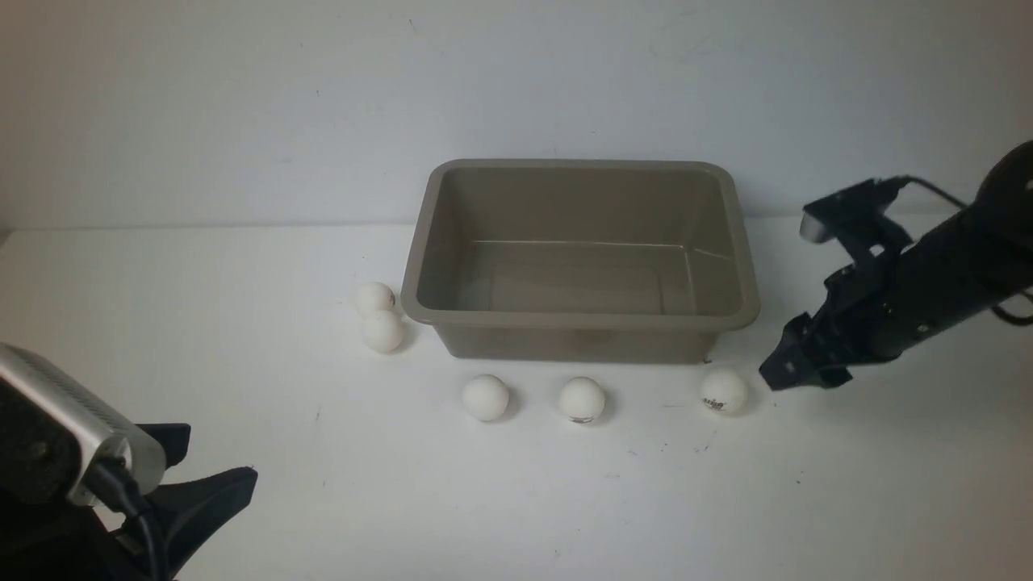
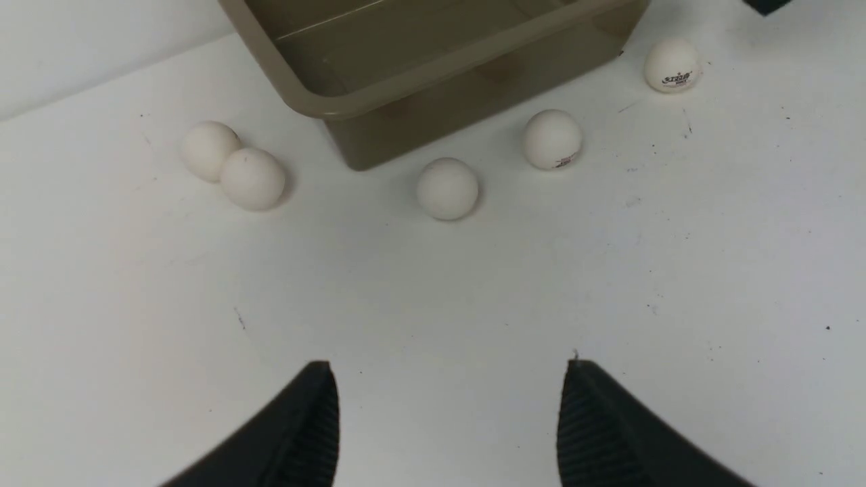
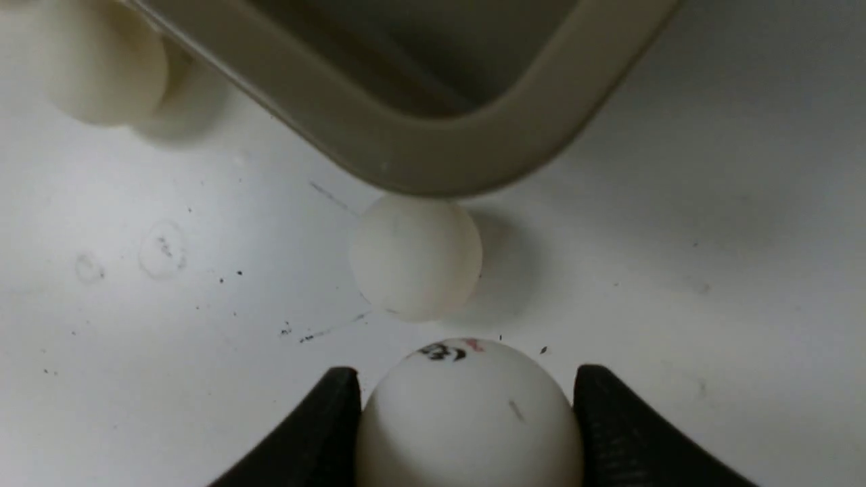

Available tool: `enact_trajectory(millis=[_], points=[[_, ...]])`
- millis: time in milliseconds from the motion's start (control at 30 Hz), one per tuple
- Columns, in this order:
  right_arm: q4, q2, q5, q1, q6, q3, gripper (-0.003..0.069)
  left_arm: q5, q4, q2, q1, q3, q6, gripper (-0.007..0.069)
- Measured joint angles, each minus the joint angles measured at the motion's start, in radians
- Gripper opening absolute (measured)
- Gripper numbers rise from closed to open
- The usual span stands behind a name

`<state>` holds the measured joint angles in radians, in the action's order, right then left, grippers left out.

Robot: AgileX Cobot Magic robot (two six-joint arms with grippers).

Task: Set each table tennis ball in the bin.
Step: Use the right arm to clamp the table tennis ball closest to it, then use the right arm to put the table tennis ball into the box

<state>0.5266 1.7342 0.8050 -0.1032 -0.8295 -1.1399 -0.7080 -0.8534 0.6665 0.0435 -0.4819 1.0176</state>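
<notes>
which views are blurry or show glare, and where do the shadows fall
Front view: soft, slightly hazy, dark corners; balls shadowed to their right. Left wrist view: sharp, the logo ball's print readable. Right wrist view: near ball in the right gripper and bin rim soft; no hard glare.

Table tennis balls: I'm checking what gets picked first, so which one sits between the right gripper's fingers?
The ball with black and red print, filling the gap between the fingers of the right gripper; the others lie outside it.
</notes>
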Motion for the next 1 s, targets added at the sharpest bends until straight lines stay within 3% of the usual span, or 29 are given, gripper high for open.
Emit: enact_trajectory(millis=[300,467,733,1000], points=[[0.09,-0.03,0.082,0.0,0.0,-0.147,0.0361,0.0,0.0,0.0,0.0,0.0,0.0,0.0394],[0.188,0.076,0.165,0.0,0.033,-0.417,0.0361,0.0,0.0,0.0,0.0,0.0,0.0,0.0394],[0.194,0.321,0.321,0.0,0.078,-0.666,0.0361,0.0,0.0,0.0,0.0,0.0,0.0,0.0394],[0.181,0.425,0.415,-0.011,0.078,-0.742,0.0365,0.0,0.0,0.0,0.0,0.0,0.0,0.0394]])
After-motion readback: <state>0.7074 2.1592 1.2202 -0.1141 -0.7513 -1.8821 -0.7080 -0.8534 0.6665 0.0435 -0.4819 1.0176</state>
